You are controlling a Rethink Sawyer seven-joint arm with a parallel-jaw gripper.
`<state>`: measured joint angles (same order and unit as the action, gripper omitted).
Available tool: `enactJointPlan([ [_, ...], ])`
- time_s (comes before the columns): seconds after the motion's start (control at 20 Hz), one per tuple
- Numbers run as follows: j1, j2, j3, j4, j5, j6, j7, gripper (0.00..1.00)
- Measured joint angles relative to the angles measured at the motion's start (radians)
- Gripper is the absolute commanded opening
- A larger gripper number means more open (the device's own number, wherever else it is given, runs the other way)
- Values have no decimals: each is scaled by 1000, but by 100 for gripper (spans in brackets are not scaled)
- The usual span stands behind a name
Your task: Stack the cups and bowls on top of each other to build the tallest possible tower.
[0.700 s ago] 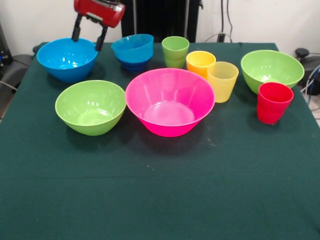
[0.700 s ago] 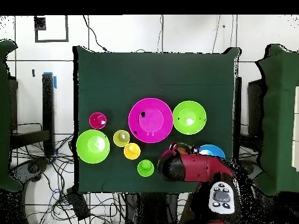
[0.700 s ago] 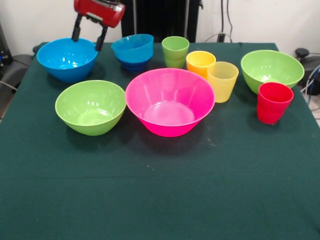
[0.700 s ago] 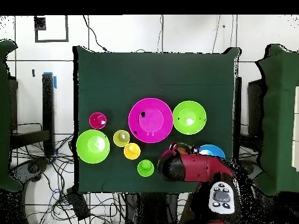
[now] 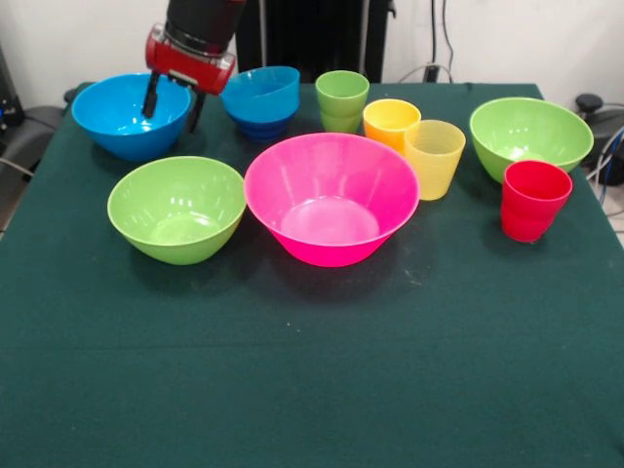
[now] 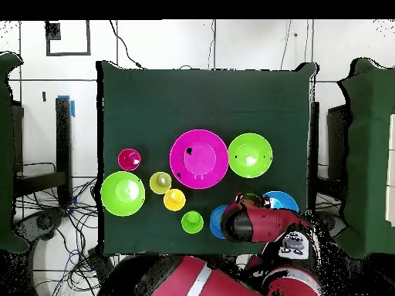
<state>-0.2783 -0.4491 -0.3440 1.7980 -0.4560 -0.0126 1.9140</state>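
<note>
1. The gripper (image 5: pixel 174 102) hangs over the right rim of the bright blue bowl (image 5: pixel 122 117), its two black fingers spread apart: one tip sits inside the bowl, the other just outside the rim. It grips nothing.
2. The bright blue bowl itself stands at the far left corner of the green table (image 5: pixel 312 370), mouth up.
3. Just right of that bowl is the tower (image 5: pixel 260 100), a light blue bowl nested on a darker blue one, tilted a little.
4. Further right of the bright blue bowl along the back row come the green cup (image 5: pixel 342 99), then the orange cup (image 5: pixel 390 121) with the pale yellow cup (image 5: pixel 434 156) touching it in front.
5. In front of the bright blue bowl sits a lime green bowl (image 5: pixel 177 208), and beside that the large pink bowl (image 5: pixel 331 196), their rims nearly meeting.
6. Farthest from the bright blue bowl, at the right side, stand the second lime green bowl (image 5: pixel 529 135) and the red cup (image 5: pixel 533 199) just before it.
</note>
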Motion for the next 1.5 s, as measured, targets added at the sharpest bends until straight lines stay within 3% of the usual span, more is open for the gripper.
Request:
enactJointPlan([
  [0.6, -38, 117, -11, -1, 1, -120, 0, 100],
  [1.5, -52, 134, -11, -1, 1, -121, 0, 100],
])
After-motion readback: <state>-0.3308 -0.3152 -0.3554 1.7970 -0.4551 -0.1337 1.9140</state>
